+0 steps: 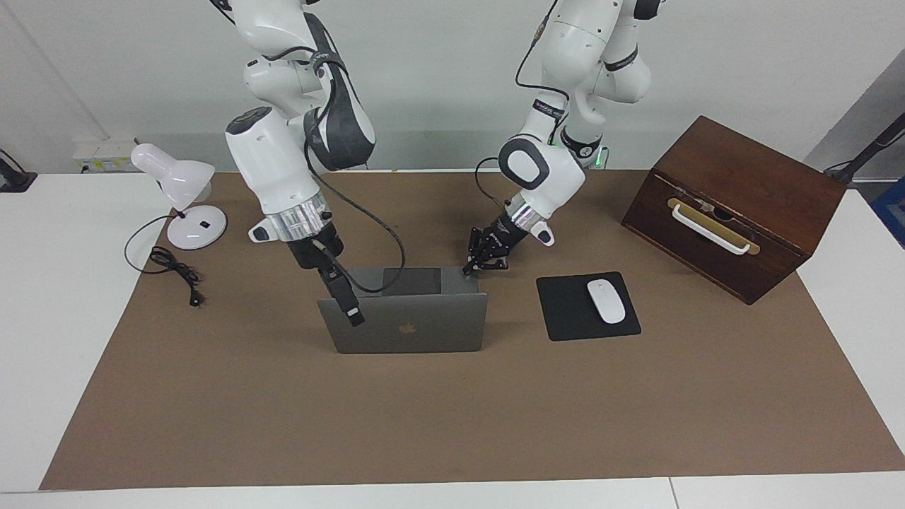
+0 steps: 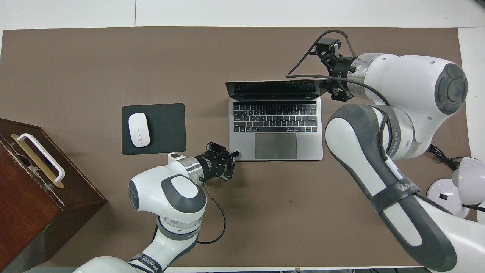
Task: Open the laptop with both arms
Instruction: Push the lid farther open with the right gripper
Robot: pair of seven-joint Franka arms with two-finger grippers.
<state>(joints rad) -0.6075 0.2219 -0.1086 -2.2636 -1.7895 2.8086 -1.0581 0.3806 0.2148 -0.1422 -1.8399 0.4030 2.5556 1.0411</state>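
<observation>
- The laptop (image 1: 410,314) (image 2: 276,125) stands open on the brown mat (image 1: 452,410) near the middle of the desk (image 1: 56,339), its lid raised past upright and leaning away from the robots.
- The left claw (image 1: 468,269) (image 2: 235,154) is clenched, its fingertips together, and presses down on the corner of the keyboard deck nearest the robots, on the side toward the left arm's end of the desk.
- The right claw (image 1: 351,311) (image 2: 329,44) is at the lid's upper edge, at the corner toward the right arm's end; its fingers are spread wide and one long black finger hangs down over the lid's outer face.
- From these views it cannot be told whether the right claw's fingers actually touch the lid.
- The lid is silver-grey metal with a dark apple logo in its centre, seen in the facing view.
- The overhead view shows the grey deck with black keys, a wide trackpad, and the dark screen mirroring the keys.
- A black mouse pad (image 1: 587,305) (image 2: 153,129) carrying a white mouse (image 1: 606,301) (image 2: 138,129) lies beside the laptop, toward the left arm's end of the desk.
- A brown wooden box (image 1: 735,205) (image 2: 34,189) with a white handle sits farther toward that end.
- A white desk lamp (image 1: 180,201) (image 2: 454,189) stands at the right arm's end, nearer to the robots than the laptop.
</observation>
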